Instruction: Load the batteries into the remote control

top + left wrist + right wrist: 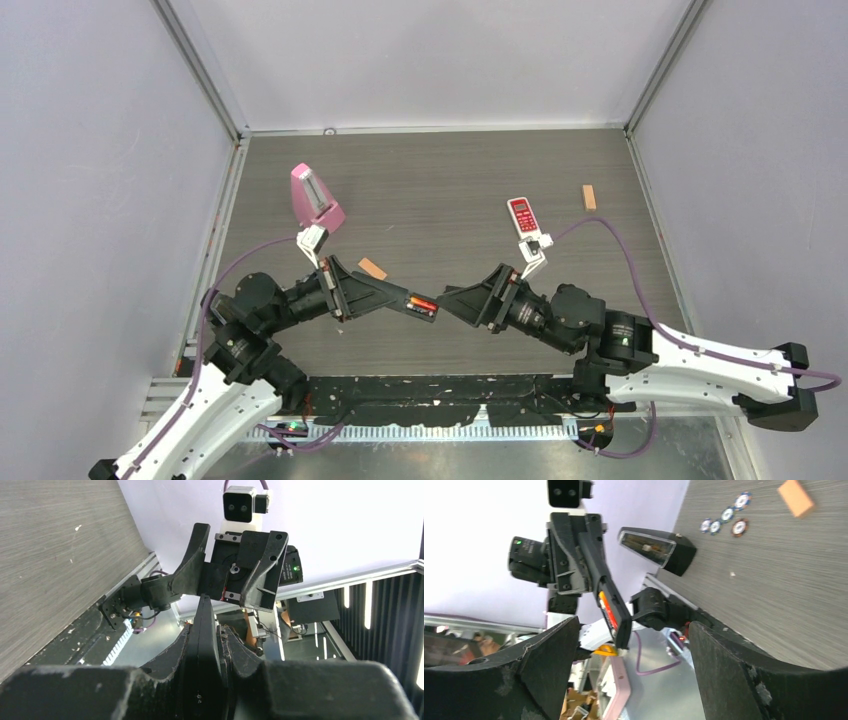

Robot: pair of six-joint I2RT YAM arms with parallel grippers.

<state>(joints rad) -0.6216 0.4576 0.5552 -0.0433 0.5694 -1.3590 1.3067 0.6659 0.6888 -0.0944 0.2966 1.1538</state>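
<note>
My left gripper (398, 298) is shut on a black remote control (420, 305), held above the table's near middle. In the left wrist view the remote (205, 645) stands edge-on, clamped between the fingers of the left gripper (206, 630). Orange-red batteries (422, 303) lie in its open compartment, and the right wrist view shows two batteries (606, 607) in the remote (616, 615). My right gripper (452, 300) faces the remote's free end from the right. In its own view the right gripper (634, 627) stands open, its fingers apart from the remote's tip and nothing held.
A small red-and-white remote (522, 215) lies at the centre right. A pink wedge-shaped object (315, 195) stands at the left. Tan blocks (372, 268) (589, 197) lie on the table. Several small round discs (724, 515) sit near one block (795, 497).
</note>
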